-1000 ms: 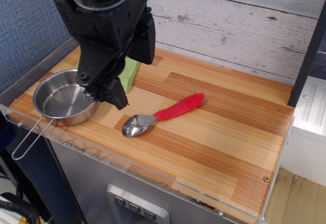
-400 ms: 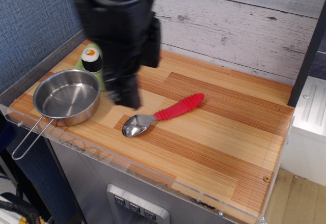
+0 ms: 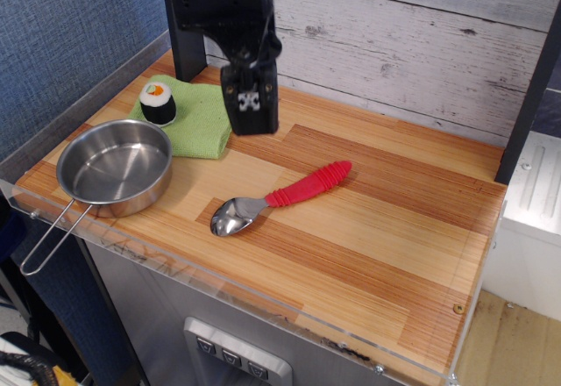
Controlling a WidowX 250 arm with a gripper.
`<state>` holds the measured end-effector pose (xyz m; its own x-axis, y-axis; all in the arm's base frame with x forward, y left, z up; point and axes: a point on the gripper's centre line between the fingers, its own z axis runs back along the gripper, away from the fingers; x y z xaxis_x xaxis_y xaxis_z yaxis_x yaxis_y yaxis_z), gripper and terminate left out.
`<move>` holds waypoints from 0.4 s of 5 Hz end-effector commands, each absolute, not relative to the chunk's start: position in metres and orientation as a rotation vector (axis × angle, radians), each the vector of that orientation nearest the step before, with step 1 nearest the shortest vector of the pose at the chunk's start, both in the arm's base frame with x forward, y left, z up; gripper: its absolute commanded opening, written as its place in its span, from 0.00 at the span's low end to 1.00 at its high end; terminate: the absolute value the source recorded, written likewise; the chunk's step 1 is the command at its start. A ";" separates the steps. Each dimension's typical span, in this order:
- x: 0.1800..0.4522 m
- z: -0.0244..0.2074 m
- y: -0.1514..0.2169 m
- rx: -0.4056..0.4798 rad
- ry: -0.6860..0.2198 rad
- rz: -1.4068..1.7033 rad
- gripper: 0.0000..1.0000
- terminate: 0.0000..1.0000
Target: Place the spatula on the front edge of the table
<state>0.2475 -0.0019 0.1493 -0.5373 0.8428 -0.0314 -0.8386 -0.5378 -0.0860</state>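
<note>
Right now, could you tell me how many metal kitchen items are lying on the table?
2: the steel pan at the table's left front corner, and the spatula near the middle, its silver bowl toward the front. Nothing seems hidden.

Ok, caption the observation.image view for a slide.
Gripper above the table, behind the untouched spatula; pan and sushi on cloth at left.
</note>
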 end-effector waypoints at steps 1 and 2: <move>0.253 0.140 0.034 -0.350 0.149 2.538 1.00 0.00; 0.255 0.119 0.033 -0.380 0.184 2.545 1.00 0.00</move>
<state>0.2557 0.0291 0.1130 -0.8126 0.5077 -0.2861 -0.5463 -0.8346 0.0708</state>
